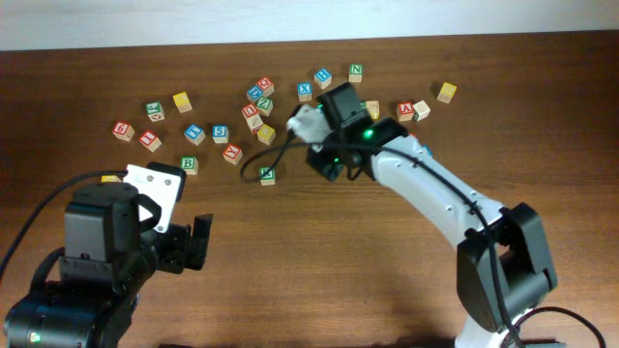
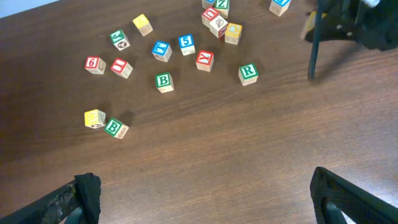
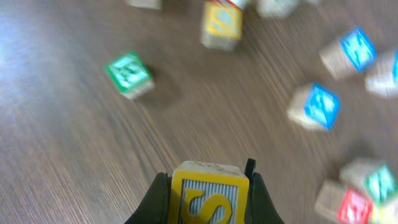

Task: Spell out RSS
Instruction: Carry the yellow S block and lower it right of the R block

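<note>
My right gripper [image 3: 208, 186] is shut on a yellow cube with the letter S [image 3: 208, 199] and holds it above the table. In the overhead view that gripper [image 1: 332, 166] hangs just right of the cube with the green R [image 1: 267, 175], and the held cube is hidden there. The R cube also shows in the left wrist view [image 2: 248, 73] and, blurred, in the right wrist view [image 3: 129, 73]. I cannot pick out a second S cube among the yellow ones. My left gripper [image 2: 205, 205] is open and empty over bare wood at the front left [image 1: 193, 242].
Several other letter cubes lie scattered across the back of the table, among them a green B cube [image 1: 189, 164], a red Y cube [image 2: 204, 60] and yellow cubes [image 1: 182, 101] [image 1: 446, 92]. A yellow cube and another B cube [image 2: 115, 128] lie near the left arm.
</note>
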You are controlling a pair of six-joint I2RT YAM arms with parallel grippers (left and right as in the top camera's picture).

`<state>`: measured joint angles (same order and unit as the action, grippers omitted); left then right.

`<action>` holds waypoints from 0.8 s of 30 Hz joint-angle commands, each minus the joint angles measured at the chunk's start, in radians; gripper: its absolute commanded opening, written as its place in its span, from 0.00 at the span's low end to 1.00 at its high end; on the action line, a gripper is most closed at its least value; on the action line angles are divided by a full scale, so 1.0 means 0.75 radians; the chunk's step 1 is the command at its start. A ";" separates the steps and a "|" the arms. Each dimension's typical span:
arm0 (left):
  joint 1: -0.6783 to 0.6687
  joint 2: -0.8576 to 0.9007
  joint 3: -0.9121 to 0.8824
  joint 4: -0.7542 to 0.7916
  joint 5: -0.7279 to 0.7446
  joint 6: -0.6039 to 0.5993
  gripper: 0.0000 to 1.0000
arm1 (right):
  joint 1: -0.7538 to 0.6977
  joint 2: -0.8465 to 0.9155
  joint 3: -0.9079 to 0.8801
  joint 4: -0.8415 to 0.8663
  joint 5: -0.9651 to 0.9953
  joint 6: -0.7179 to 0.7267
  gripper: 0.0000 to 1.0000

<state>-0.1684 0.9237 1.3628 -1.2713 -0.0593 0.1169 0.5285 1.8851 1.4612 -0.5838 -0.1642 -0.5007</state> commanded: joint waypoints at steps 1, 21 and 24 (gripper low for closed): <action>0.007 -0.011 -0.010 -0.003 0.015 0.027 0.99 | 0.047 0.043 -0.006 0.023 -0.116 -0.485 0.04; 0.007 -0.009 -0.010 -0.003 0.015 0.027 0.99 | -0.003 0.228 -0.005 0.198 -0.458 -0.692 0.04; 0.007 -0.009 -0.010 -0.003 0.015 0.027 0.99 | -0.052 0.228 -0.004 0.265 -0.511 -0.600 0.04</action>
<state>-0.1684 0.9226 1.3624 -1.2747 -0.0593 0.1169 0.5175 2.0422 1.4609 -0.4034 -0.4816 -1.0348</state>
